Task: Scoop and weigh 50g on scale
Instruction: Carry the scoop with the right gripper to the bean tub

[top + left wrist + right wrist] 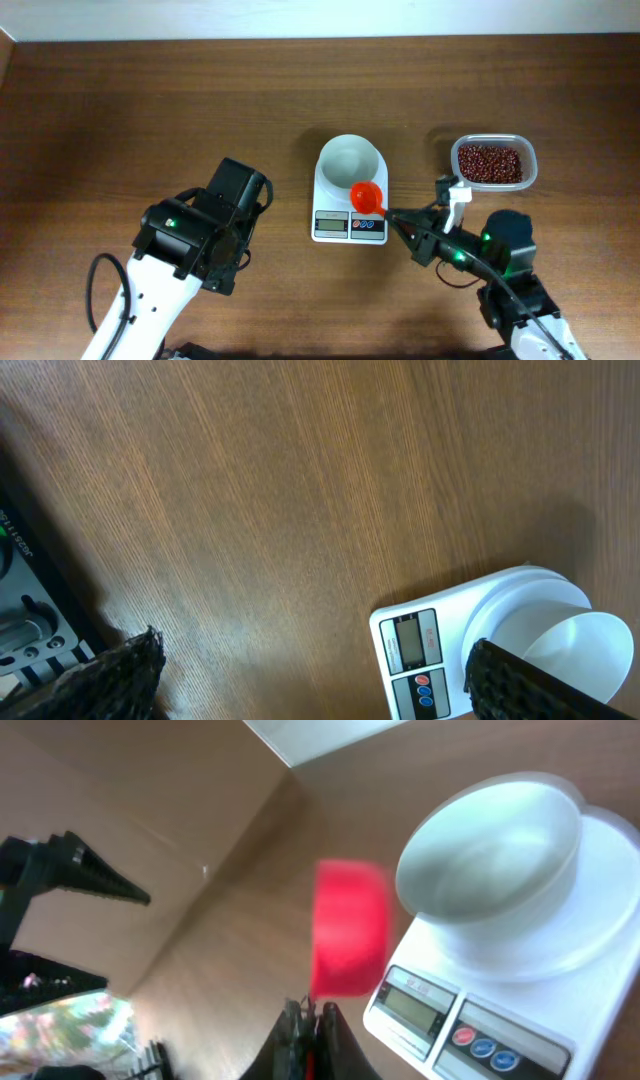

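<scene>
Left gripper [312, 652]: jaws fully spread. In the left wrist view its two dark ribbed fingers [118, 678] sit at the bottom left and bottom right corners with mostly bare wooden table [300, 480] and part of the scale between them, so it holds and touches nothing. In the overhead view the left arm sits lower left, well apart from the scale [349, 226]. Right gripper [311, 1025]: fingers pinched tight together at bottom centre of the right wrist view, clamped on the handle of the red scoop [368, 196]. Overhead, the scoop head hangs over the scale's right front area, just beside the lower right rim of the white bowl [349, 160] and just above the display and buttons. The scoop is blurred in the wrist view, so I can't tell what is in it. The scale is at frame centre with the bowl on top, its inside plain white. The beans [490, 163] sit heaped in the clear tub [531, 166] at upper right, near the scale but not touching it.
</scene>
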